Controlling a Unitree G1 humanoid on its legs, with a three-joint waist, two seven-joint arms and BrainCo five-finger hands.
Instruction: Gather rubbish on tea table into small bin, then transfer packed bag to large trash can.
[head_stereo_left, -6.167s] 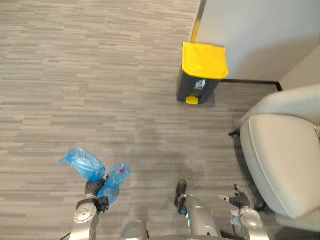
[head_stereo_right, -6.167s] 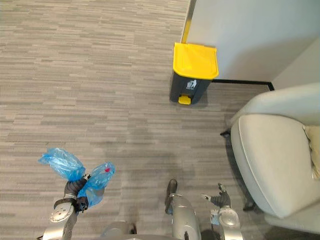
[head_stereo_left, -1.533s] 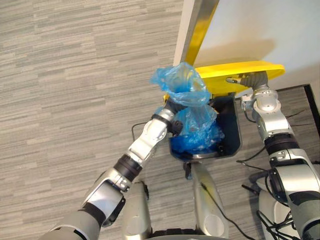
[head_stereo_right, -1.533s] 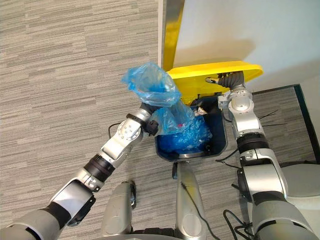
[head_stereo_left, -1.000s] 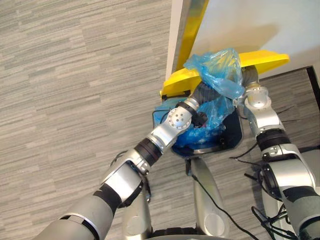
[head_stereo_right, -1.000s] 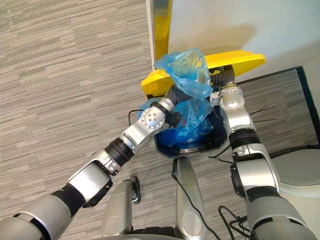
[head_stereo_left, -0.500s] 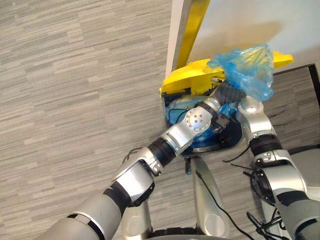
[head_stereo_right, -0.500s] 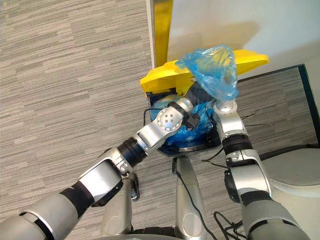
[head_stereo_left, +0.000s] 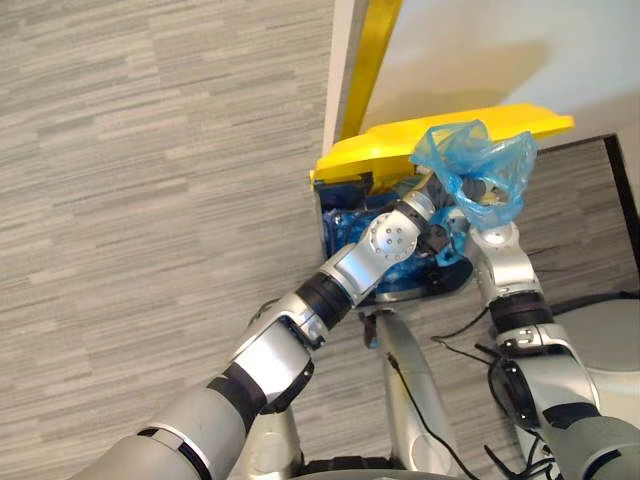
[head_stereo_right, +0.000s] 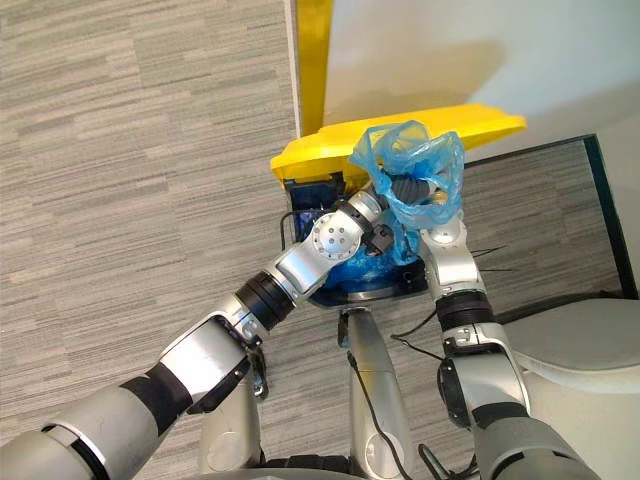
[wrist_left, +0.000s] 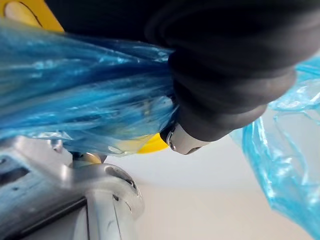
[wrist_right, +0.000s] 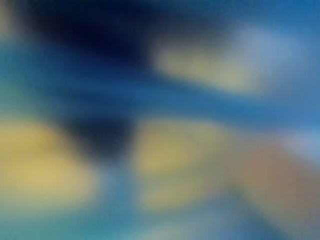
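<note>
The blue rubbish bag (head_stereo_left: 478, 172) hangs over the right side of the large dark trash can (head_stereo_left: 326, 208), just below its raised yellow lid (head_stereo_left: 395, 150). My left arm reaches across the can's opening, and my left hand (head_stereo_right: 406, 188) is shut on the bag's bunched neck; in the left wrist view blue plastic (wrist_left: 75, 100) is pressed against the hand's dark cover. A blue liner (head_stereo_left: 352, 226) shows inside the can. My right arm (head_stereo_left: 503, 272) rises from the lower right to the lid's underside, with its hand hidden behind the bag.
The can stands against a white wall with a yellow-edged corner post (head_stereo_left: 372, 50). A dark baseboard strip (head_stereo_left: 622, 175) runs at the right. A pale chair (head_stereo_left: 612, 335) sits at the lower right. Grey striped floor (head_stereo_left: 150, 150) spreads to the left.
Since the oldest frames I have come up to the can and its lid is raised. In the last second the bag swung right across the opening and dropped lower under the lid.
</note>
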